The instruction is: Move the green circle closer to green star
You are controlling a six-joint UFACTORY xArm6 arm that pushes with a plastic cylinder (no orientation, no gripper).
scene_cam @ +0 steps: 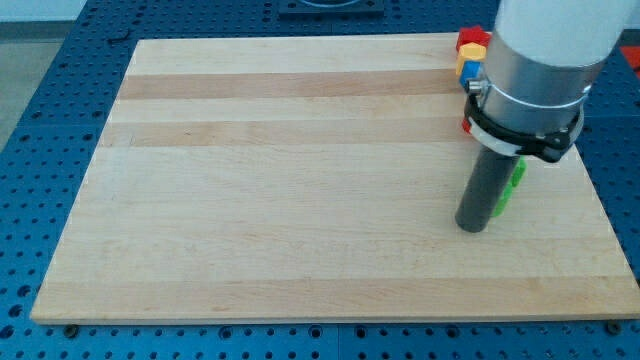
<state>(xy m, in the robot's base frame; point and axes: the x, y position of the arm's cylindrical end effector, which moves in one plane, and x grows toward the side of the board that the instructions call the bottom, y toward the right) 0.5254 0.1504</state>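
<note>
Tip [471,226] of my straight dark rod is touching the green block [508,190], shape unclear, on the wooden board [300,190]; jaws: none showing, so I cannot tell their state.

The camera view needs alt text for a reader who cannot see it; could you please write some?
My tip rests on a wooden board at the view's right, against a green block mostly hidden behind the rod. Red, yellow and blue blocks cluster near the board's top right corner, partly covered by the arm.
</note>
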